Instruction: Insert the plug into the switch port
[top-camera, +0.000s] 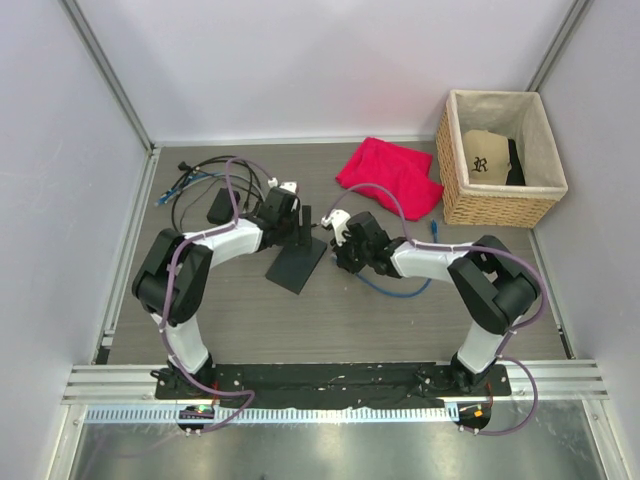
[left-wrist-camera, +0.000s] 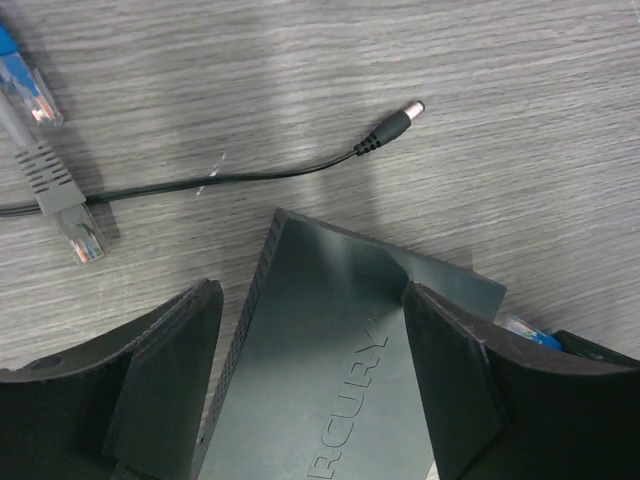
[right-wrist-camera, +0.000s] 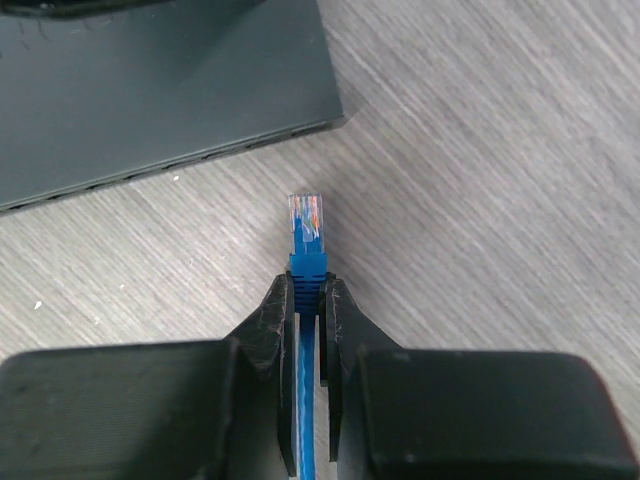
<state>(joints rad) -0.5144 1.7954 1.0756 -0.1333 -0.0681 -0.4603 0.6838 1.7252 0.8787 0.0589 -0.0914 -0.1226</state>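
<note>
Switch (top-camera: 297, 264): lies on the grey table (top-camera: 400, 330) near the middle of the overhead view. In the right wrist view its socket edge runs across at 10 to 11 o'clock from the plug.
Plug (right-wrist-camera: 306, 222): a blue network plug with a clear tip, pointing to 12 o'clock. It is near the socket edge but apart from it, with bare table between.
Right gripper (right-wrist-camera: 308, 298): clamped on the blue boot just behind the plug; the cable (right-wrist-camera: 305, 420) runs back toward 6 o'clock.
Left gripper (left-wrist-camera: 310, 290): its fingers (left-wrist-camera: 165, 380) straddle one end of the switch, at 8 and 4 o'clock in its own view. I cannot tell whether they press on it.
Done: the plug is in hand and roughly faces the sockets, and the switch appears attended.
Left: line the plug up with one port, which probably means shifting toward 10 o'clock, then push it home. Nothing is inserted yet.
Spare leads: a black barrel plug (left-wrist-camera: 405, 118) at 1 o'clock beyond the switch, and a grey network plug (left-wrist-camera: 62, 200) at 10 o'clock.
Farther off: a red cloth (top-camera: 390, 175) and a wicker basket (top-camera: 500, 160) at 1 to 2 o'clock of the switch.
</note>
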